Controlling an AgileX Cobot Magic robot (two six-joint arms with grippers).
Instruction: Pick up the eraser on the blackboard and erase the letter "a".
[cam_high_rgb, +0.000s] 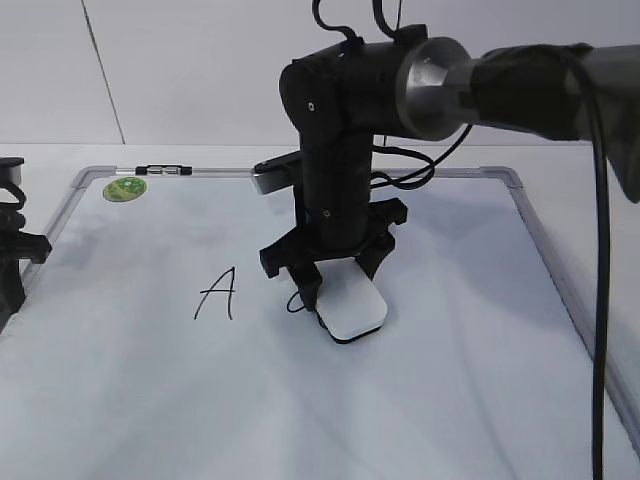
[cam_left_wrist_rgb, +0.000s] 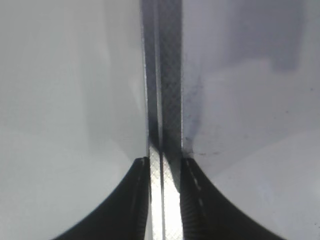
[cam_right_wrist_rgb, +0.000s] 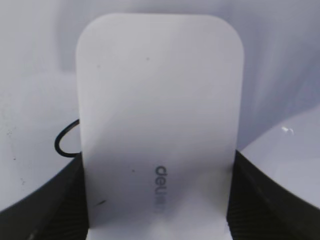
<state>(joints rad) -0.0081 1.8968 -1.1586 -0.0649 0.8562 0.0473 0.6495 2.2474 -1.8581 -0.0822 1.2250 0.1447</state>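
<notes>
We see the blackboard (cam_high_rgb: 480, 400) cut off at its near edge, its left rim partly behind the left arm. The right fingers (cam_high_rgb: 335, 268) grip the eraser (cam_high_rgb: 350, 305) by its two long sides near the board's middle, its long axis running away from the wrist toward the near edge. It hides most of the letter "a" (cam_high_rgb: 293, 303); only a curl of black line shows at its left side. The left fingers (cam_left_wrist_rgb: 162, 170) stand narrow on either side of the frame (cam_left_wrist_rgb: 163, 100); contact is unclear.
</notes>
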